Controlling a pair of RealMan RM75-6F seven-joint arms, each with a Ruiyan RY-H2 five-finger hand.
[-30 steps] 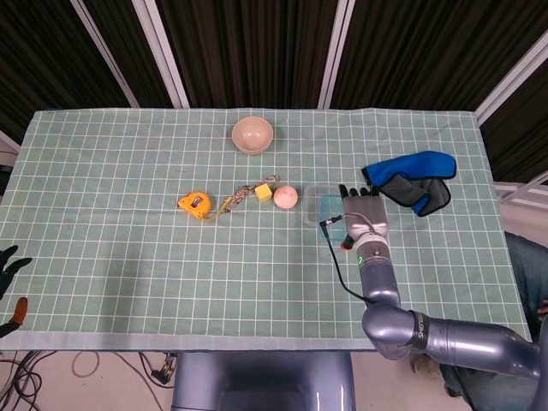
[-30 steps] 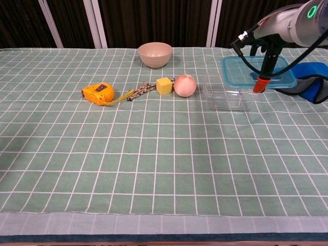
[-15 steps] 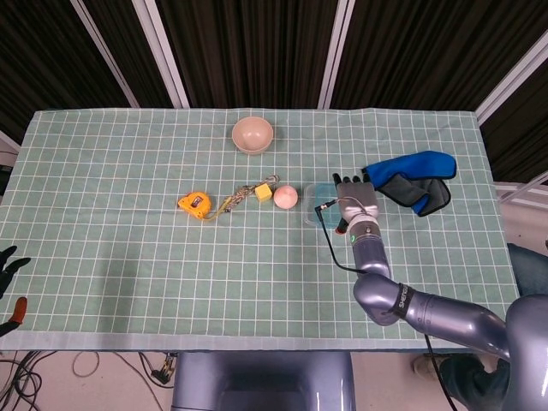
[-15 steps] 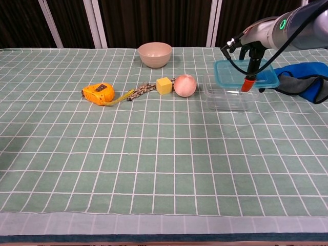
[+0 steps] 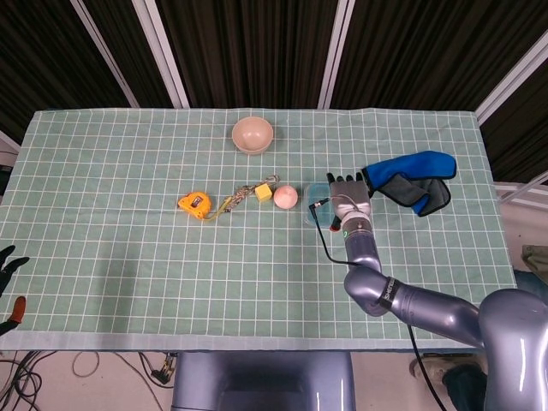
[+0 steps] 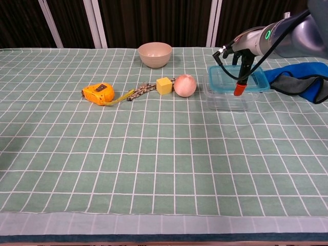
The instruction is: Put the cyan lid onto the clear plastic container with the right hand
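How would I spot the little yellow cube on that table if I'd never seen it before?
Start at the beige bowl near the table's far edge, then come toward the near side to the row of small things. The yellow cube sits between a braided rope and a pink ball, the only sharp-cornered block there.

Green checked tablecloth (image 6: pixel 154 154) covering the table; beige bowl (image 6: pixel 155 54) at the far side, empty as far as can be seen; pink ball (image 6: pixel 185 85) nearer than the bowl and to its right; yellow cube (image 6: pixel 164 85) just left of the ball; braided rope (image 6: pixel 141 90) running left from the cube; orange tape measure (image 6: pixel 98 94) further left; blue and grey cloth (image 5: pixel 411 178) well right of the ball.
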